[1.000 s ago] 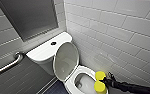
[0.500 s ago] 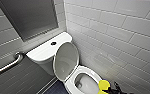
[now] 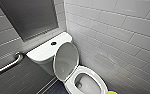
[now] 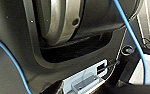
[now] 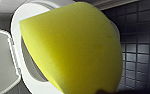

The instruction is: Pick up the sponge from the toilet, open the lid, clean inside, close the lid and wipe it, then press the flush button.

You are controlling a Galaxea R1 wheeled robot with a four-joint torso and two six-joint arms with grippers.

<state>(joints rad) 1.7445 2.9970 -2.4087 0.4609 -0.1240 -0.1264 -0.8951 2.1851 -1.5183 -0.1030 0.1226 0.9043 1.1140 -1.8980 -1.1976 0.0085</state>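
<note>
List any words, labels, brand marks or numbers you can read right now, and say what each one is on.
There is no readable text.
The toilet, lid and flush button show no lettering or logo.
The sponge is plain yellow.
The wall tiles and grab bar carry no signs.
The grey connector block has no marking I can read.

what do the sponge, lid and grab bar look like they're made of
The sponge looks like soft foam: matte bright yellow, no shine, rounded edge. The lid is likely smooth plastic: greyish underside with a soft sheen and a thin rim. The grab bar seems to be metal: a silvery tube with a bright highlight along it.
</note>
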